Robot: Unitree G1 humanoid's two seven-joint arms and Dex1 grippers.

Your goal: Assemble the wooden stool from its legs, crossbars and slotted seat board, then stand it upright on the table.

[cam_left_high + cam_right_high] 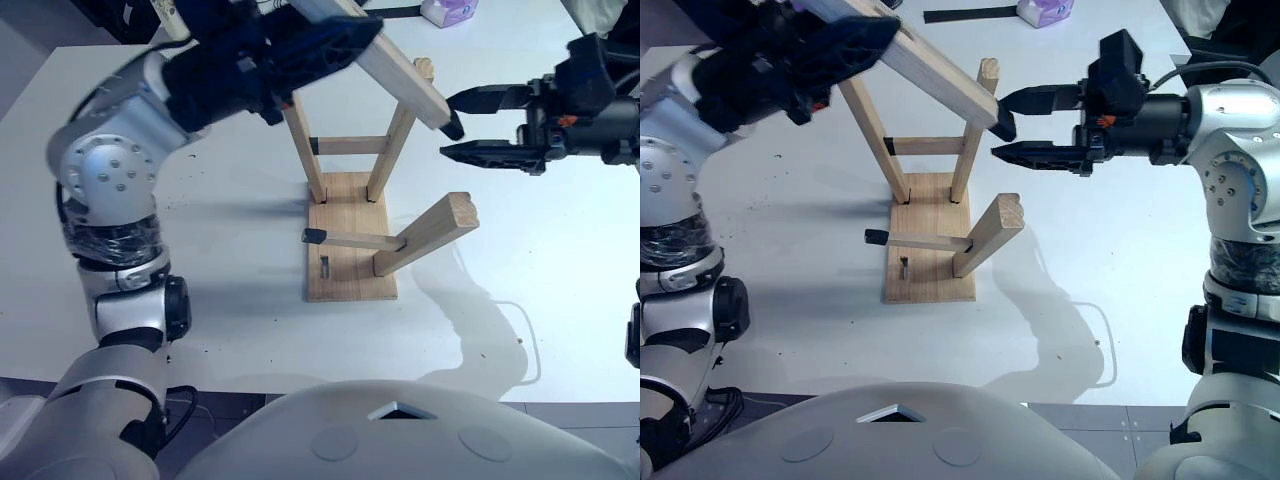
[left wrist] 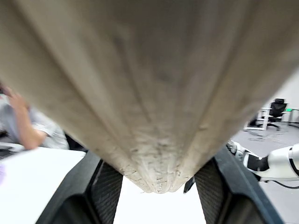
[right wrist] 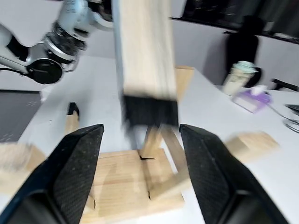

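With the left gripper (image 1: pixel 312 52) clamped on the raised leg (image 1: pixel 408 88) and the right gripper (image 1: pixel 452 126) spread wide at its black-capped end, I'd close squarely on the wood before steering it down to the seat board (image 1: pixel 350 282) lying flat in the middle of the table (image 1: pixel 545 290).

Raised left jaws clamped on leg (image 1: pixel 410 85); outstretched right jaws open.

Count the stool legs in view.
4. The far-left leg and far-right leg stand upright in the seat board, joined by a crossbar. A leaning leg rests at its near right. The left gripper holds the fourth leg above. None appears hidden.
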